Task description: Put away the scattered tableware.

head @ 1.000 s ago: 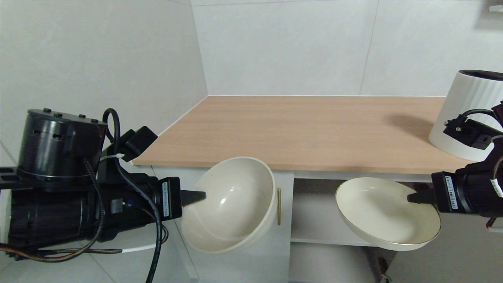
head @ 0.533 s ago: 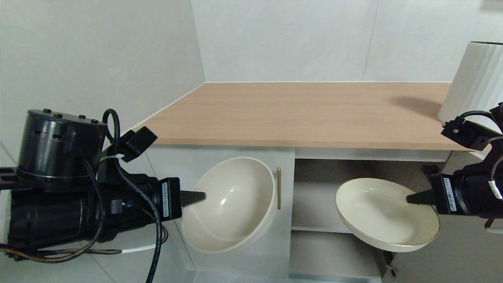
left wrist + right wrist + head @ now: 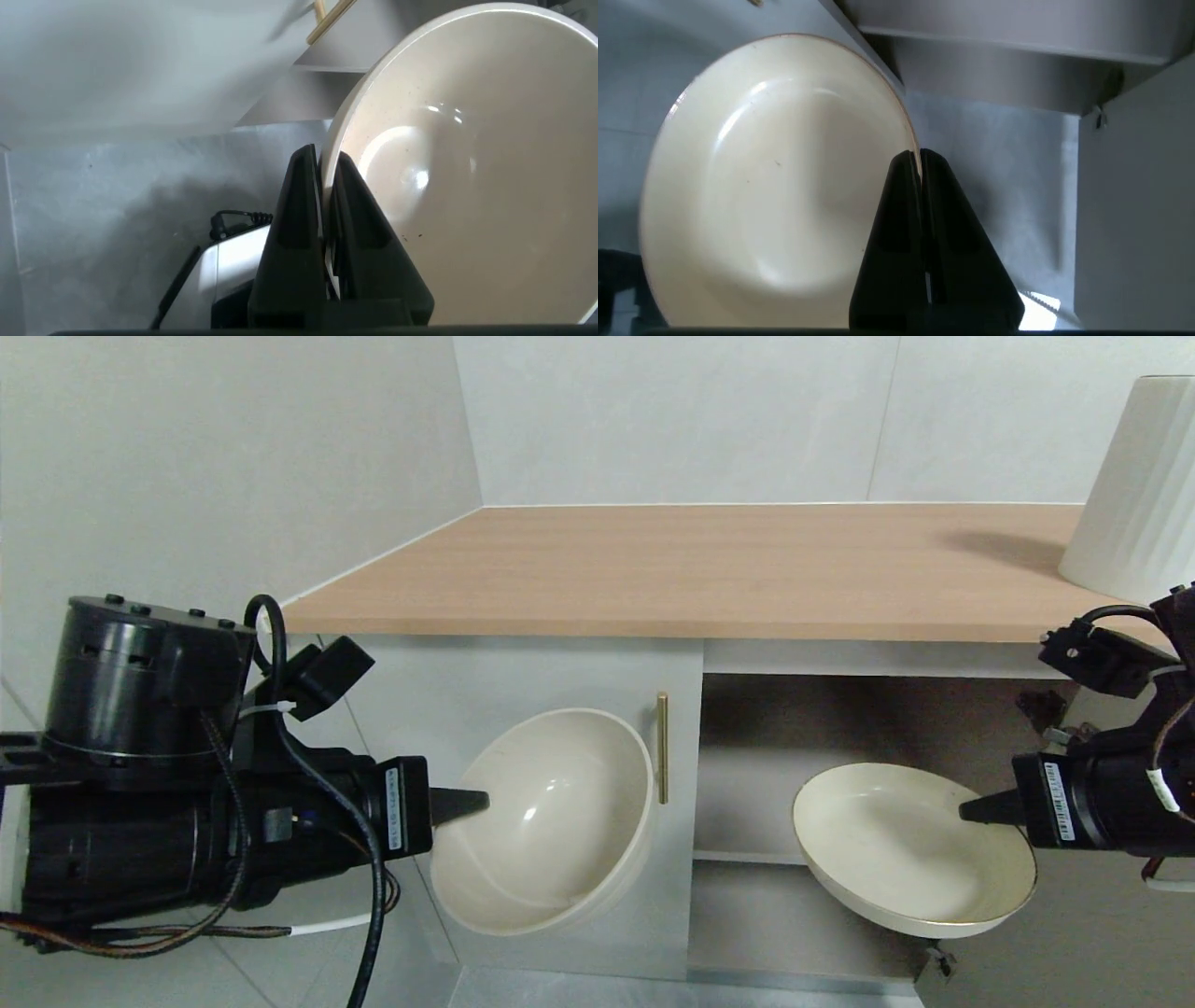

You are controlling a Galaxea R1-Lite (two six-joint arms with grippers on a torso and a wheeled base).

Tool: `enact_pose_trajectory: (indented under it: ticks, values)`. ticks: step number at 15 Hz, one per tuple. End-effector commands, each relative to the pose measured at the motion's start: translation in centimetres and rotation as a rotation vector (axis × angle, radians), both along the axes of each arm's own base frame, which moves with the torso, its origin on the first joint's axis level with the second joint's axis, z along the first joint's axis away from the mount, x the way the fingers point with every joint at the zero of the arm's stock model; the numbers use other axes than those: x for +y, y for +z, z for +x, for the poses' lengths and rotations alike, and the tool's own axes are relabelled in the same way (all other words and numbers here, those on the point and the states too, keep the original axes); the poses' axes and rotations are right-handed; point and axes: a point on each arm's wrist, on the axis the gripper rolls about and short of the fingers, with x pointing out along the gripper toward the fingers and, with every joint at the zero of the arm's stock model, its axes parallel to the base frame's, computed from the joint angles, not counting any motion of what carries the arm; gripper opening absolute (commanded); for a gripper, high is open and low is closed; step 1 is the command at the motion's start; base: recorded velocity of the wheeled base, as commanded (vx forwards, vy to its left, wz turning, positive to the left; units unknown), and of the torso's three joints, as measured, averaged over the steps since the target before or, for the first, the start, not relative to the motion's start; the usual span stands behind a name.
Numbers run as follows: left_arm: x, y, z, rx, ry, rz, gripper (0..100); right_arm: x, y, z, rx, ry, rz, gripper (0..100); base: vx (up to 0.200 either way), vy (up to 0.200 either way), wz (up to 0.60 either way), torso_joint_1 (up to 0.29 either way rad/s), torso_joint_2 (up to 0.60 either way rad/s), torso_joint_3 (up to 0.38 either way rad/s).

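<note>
left gripper [image 3: 481,797]: jaws pinched tight on the bowl [image 3: 551,831] rim, bowl tipped up by the shut cupboard door [image 3: 523,677]
right gripper [image 3: 966,809]: jaws squeezing the plate [image 3: 896,849] edge, plate in front of the open cupboard [image 3: 747,784]

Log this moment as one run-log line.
left gripper: shut on bowl | right gripper: shut on plate | cabinet: right side open

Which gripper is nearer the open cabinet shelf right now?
Right. The right gripper holds its plate before the open shelf; the left gripper, with the bowl, faces the closed door.
</note>
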Motion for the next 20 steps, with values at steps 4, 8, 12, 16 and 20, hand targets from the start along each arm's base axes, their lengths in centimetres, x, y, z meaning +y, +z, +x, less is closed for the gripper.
enact_pose_trajectory:
  ticks: [4,8,12,16,20]
  values:
    - [-0.2,-0.4,0.3,0.016,-0.002,0.010,0,0.8,-1.7,1.6,0.038,0.019,-0.038,0,0.000,0.000,0.00,0.000,0.00,0.000]
    - [-0.5,-1.3,1.0,0.050,0.002,0.030,0,2.7,-7.6,5.8,0.116,0.009,-0.066,0,0.000,0.000,0.00,0.000,0.00,0.000]
    - [-0.6,-1.4,1.0,0.052,0.002,0.031,0,3.7,-12.4,8.1,0.105,0.006,-0.065,0,0.000,0.000,0.00,0.000,0.00,0.000]
    - [-0.6,-1.5,1.1,0.058,0.005,0.034,0,3.1,-17.6,12.2,0.090,-0.130,-0.045,0,0.000,0.000,0.00,0.000,0.00,0.000]
    - [-0.7,-1.8,1.3,0.068,0.006,0.040,0,1.9,-21.3,15.3,0.012,-0.248,-0.030,0,0.000,0.000,0.00,0.000,0.00,0.000]
